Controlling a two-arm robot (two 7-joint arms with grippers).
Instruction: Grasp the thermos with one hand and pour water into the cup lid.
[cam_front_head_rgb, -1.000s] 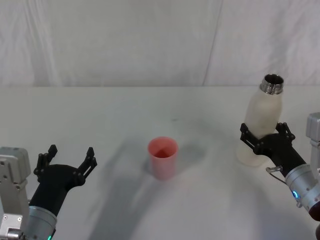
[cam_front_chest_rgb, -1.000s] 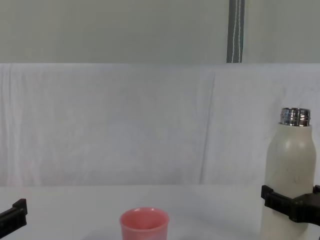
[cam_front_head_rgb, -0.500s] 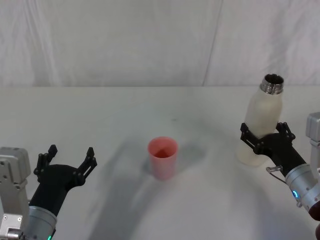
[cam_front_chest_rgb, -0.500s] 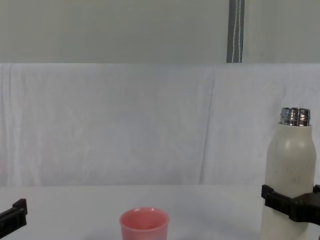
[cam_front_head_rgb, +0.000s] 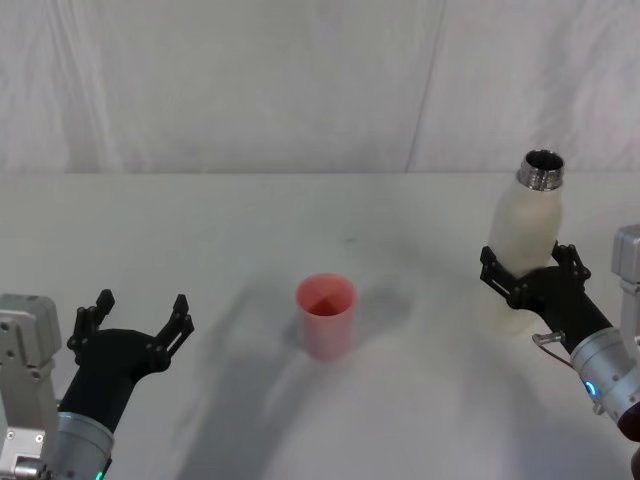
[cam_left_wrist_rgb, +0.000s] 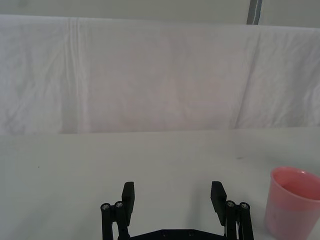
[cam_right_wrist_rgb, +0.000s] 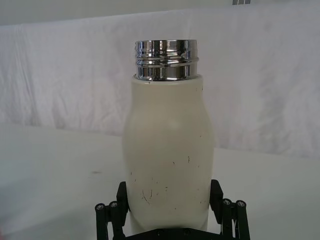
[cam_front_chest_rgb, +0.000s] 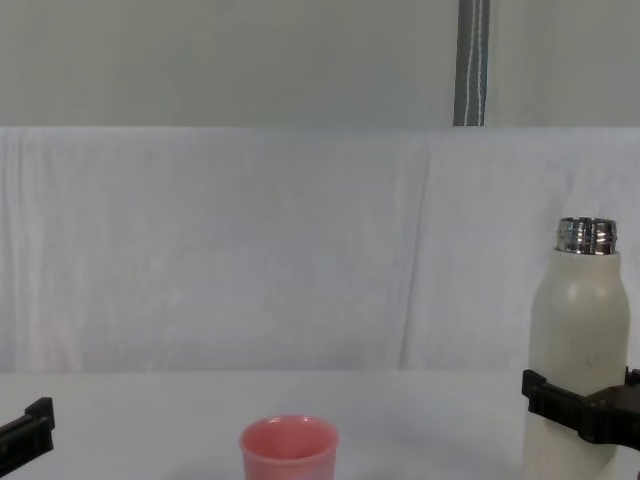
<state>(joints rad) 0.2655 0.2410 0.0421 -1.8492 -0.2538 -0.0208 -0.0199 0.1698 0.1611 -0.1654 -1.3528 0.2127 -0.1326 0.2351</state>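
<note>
in the open right gripper (cam_front_head_rgb: 528, 275), thermos (cam_front_head_rgb: 523, 234) no higher

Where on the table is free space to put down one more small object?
Bare table lies behind the cup lid, and between it and the open left gripper. The gap between cup lid and thermos is free too. It is crowded only where the right gripper stands open around the thermos.

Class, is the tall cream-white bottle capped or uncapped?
Uncapped: the tall cream-white bottle shows its bare threaded steel neck, open mouth on top.
</note>
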